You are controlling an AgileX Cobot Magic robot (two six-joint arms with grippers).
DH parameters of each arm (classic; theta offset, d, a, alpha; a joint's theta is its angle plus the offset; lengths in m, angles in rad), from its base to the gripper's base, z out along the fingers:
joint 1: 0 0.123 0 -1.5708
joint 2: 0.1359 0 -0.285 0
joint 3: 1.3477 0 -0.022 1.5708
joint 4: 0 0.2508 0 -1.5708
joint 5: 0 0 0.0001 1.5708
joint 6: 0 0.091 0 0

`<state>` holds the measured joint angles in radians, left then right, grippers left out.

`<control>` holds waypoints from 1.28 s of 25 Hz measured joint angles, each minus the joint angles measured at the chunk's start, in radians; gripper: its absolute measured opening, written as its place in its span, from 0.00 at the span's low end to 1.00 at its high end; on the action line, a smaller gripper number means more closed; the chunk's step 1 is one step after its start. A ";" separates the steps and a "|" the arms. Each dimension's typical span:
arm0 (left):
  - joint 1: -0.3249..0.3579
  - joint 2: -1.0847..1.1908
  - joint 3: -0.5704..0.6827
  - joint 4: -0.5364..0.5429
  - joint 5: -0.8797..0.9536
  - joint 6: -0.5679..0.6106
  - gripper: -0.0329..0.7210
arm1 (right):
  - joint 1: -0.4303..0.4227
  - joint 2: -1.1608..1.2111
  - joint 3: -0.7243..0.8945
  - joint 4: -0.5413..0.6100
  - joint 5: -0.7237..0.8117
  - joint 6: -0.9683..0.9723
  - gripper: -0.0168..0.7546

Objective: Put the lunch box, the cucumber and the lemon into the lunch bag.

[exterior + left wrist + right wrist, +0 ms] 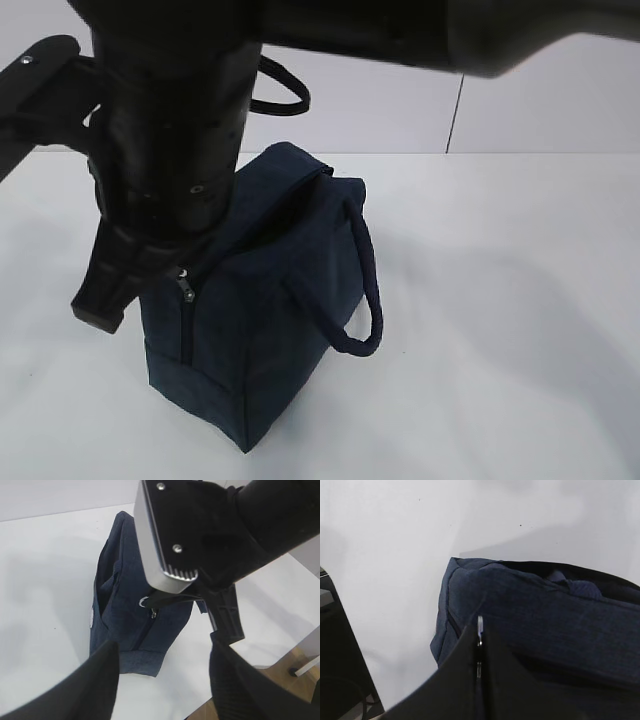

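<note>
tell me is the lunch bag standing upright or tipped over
Upright: the lunch bag stands on its base on the table, one loop handle hanging down its side.

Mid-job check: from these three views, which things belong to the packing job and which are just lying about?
Part of the job:
- lunch bag, standing on the table
- right gripper, shut on the bag's zipper pull
- left gripper, part open, off to the side of the bag

Lying about:
- nothing else shows on the table

Lunch box, cucumber and lemon are not visible in any view.
</note>
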<state>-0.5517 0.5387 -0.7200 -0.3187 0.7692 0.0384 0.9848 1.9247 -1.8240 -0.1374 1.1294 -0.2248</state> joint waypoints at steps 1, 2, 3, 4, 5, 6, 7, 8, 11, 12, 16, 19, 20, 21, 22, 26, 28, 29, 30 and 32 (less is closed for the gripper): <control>0.000 0.000 0.000 0.000 0.000 0.000 0.58 | 0.000 0.002 0.000 -0.006 -0.008 0.000 0.05; 0.000 0.000 0.000 0.000 0.000 0.000 0.58 | 0.000 0.002 0.000 -0.015 -0.012 0.000 0.05; 0.000 0.000 0.000 0.000 0.000 0.000 0.58 | 0.000 0.002 0.000 -0.021 -0.017 0.000 0.05; 0.000 0.000 0.000 0.000 0.000 0.000 0.58 | 0.000 0.002 -0.002 -0.027 -0.018 0.000 0.05; 0.000 0.000 0.000 0.000 0.000 0.000 0.58 | 0.000 0.002 -0.002 -0.028 -0.021 0.000 0.05; 0.000 0.000 0.000 0.000 0.000 0.000 0.58 | -0.005 0.002 -0.002 -0.029 -0.023 0.000 0.05; 0.000 0.000 0.000 0.000 0.000 0.000 0.58 | -0.009 0.004 -0.002 -0.029 -0.027 0.000 0.05; 0.000 0.000 0.000 0.000 0.000 0.000 0.58 | -0.015 0.004 -0.002 -0.029 -0.032 0.000 0.05; 0.000 0.000 0.000 0.000 0.000 0.000 0.58 | -0.038 0.007 -0.002 -0.026 -0.046 0.000 0.05; 0.000 0.000 0.000 0.000 0.000 0.000 0.58 | -0.048 0.010 -0.002 -0.022 -0.051 0.000 0.05; 0.000 0.000 0.000 0.000 0.000 0.000 0.58 | -0.085 0.011 -0.002 -0.005 -0.101 0.000 0.05; 0.000 0.000 0.000 0.000 0.000 0.000 0.58 | -0.104 0.011 -0.002 0.002 -0.121 0.002 0.05; 0.000 0.000 0.000 0.000 0.000 0.000 0.58 | -0.108 0.011 -0.002 0.004 -0.124 0.004 0.05; 0.000 0.000 0.000 0.000 0.000 0.000 0.58 | -0.110 0.011 -0.002 0.004 -0.126 0.006 0.05; 0.000 0.000 0.000 0.000 0.000 0.000 0.58 | -0.112 0.011 -0.003 0.004 -0.128 0.005 0.05; 0.000 0.000 0.000 0.000 0.000 0.000 0.58 | -0.112 0.011 -0.003 0.023 -0.148 0.005 0.05; 0.000 0.000 0.000 0.000 0.000 0.000 0.58 | -0.112 0.011 -0.003 0.040 -0.159 0.005 0.05; 0.000 0.000 0.000 0.000 0.000 0.000 0.58 | -0.112 0.011 -0.003 0.043 -0.161 0.005 0.05; 0.000 0.000 0.000 0.000 0.000 0.000 0.58 | -0.112 0.011 -0.003 0.045 -0.163 0.004 0.05; 0.000 0.000 0.000 0.000 0.000 0.000 0.58 | -0.112 0.014 -0.003 0.054 -0.165 0.004 0.05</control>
<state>-0.5517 0.5387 -0.7200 -0.3187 0.7692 0.0384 0.8727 1.9385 -1.8266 -0.0833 0.9642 -0.2213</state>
